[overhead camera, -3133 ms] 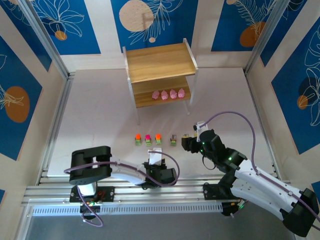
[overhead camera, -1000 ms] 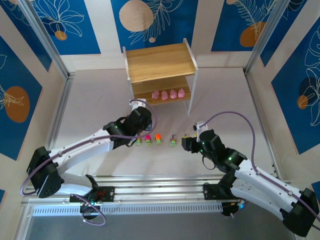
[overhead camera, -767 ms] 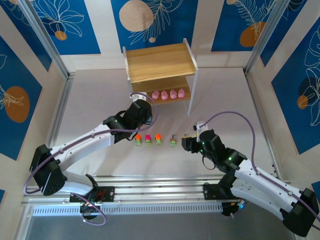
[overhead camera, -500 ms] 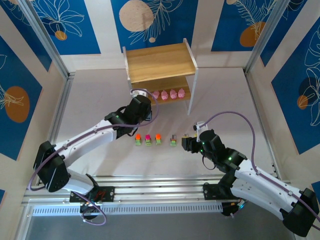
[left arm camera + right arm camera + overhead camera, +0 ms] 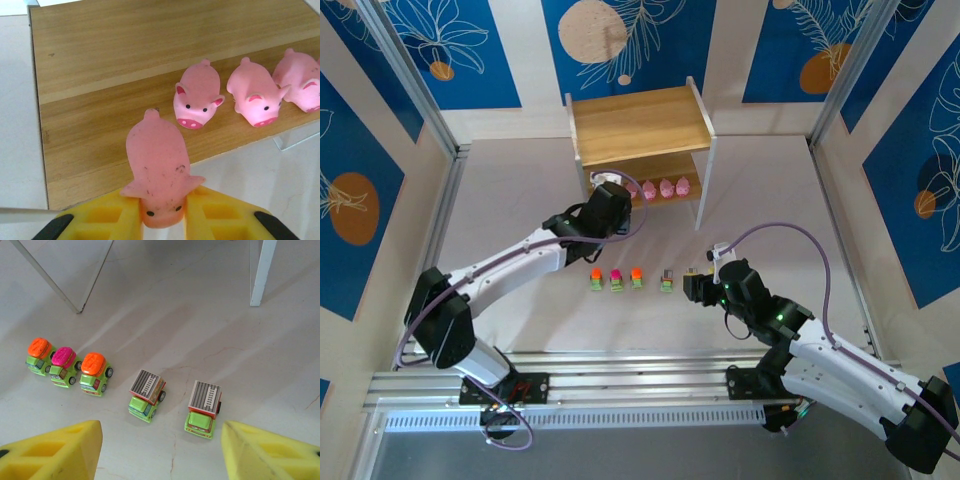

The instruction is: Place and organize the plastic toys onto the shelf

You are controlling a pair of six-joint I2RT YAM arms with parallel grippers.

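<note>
- Pig toy (image 5: 156,155), pink rounded plastic, looks light, squashy; my left gripper (image 5: 161,212) clamps its snout end;
- my right gripper (image 5: 160,435) stands apart over green blocky cars (image 5: 146,401)

My left arm (image 5: 510,265) has unfolded from beside its base, swung out past the row of toy cars (image 5: 617,279) and reached the shelf (image 5: 640,125). Its gripper (image 5: 162,207), clamped on a pink pig (image 5: 156,165), now hangs over the lower board's front left, near the standing pigs (image 5: 199,100).
</note>
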